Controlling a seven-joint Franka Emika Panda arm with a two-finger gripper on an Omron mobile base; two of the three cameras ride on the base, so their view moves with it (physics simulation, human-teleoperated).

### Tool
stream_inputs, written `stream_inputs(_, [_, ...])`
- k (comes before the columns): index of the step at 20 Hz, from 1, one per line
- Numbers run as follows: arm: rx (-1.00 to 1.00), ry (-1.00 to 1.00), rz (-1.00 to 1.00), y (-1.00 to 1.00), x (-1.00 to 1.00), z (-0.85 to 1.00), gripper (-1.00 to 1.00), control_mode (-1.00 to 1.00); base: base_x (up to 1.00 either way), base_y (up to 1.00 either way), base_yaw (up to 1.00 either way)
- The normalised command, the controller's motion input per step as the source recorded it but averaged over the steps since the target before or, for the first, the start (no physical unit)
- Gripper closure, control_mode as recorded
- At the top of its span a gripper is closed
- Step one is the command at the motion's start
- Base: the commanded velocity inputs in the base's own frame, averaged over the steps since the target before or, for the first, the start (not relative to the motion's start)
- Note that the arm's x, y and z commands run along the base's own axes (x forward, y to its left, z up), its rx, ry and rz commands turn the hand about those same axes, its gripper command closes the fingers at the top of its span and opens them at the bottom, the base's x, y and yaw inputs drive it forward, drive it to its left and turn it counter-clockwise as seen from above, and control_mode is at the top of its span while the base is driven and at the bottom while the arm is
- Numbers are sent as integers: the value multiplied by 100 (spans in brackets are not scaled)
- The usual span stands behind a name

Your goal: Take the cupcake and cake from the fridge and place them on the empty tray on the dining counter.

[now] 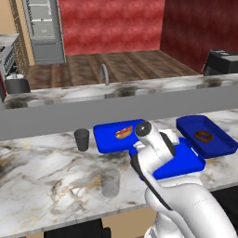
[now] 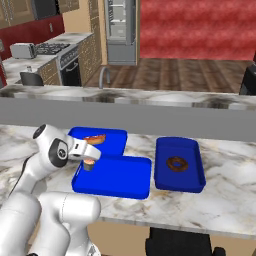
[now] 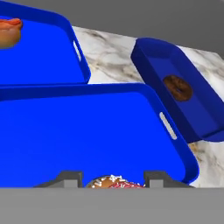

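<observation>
My gripper (image 2: 89, 161) is shut on the cupcake (image 2: 89, 166), a tiny one with a dark wrapper. It hangs low over the left end of the empty blue tray (image 2: 117, 179) on the dining counter (image 2: 227, 200). In the hand view the cupcake's (image 3: 114, 181) sprinkled frosting sits between my two fingertips (image 3: 70, 177), with the tray's (image 3: 87, 131) bare floor stretching ahead. I cannot tell whether the cupcake touches the tray. The tray (image 1: 183, 163) lies partly behind my arm in the left base view. The fridge (image 1: 44, 28) (image 2: 120, 27) stands far back across the room. The cake is out of view.
A blue tray with a hot dog (image 1: 122, 134) (image 2: 95, 139) lies behind the empty one. To its right lies a blue tray with a dark ring-shaped item (image 1: 203, 136) (image 2: 176, 163). A dark cup (image 1: 82, 139) and a clear glass (image 1: 110, 182) stand left. A raised ledge with a tap (image 1: 104, 73) borders the counter.
</observation>
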Motion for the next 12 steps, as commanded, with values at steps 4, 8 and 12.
stream_inputs(4, [0,-2,0,-11,10,-41,100,-100,0,0,0])
stream_inputs(8, [0,-4,0,-10,6,-42,100,-100,0,0,0])
stream_inputs(12, [0,-10,0,-12,0,-55,100,-100,0,0,0])
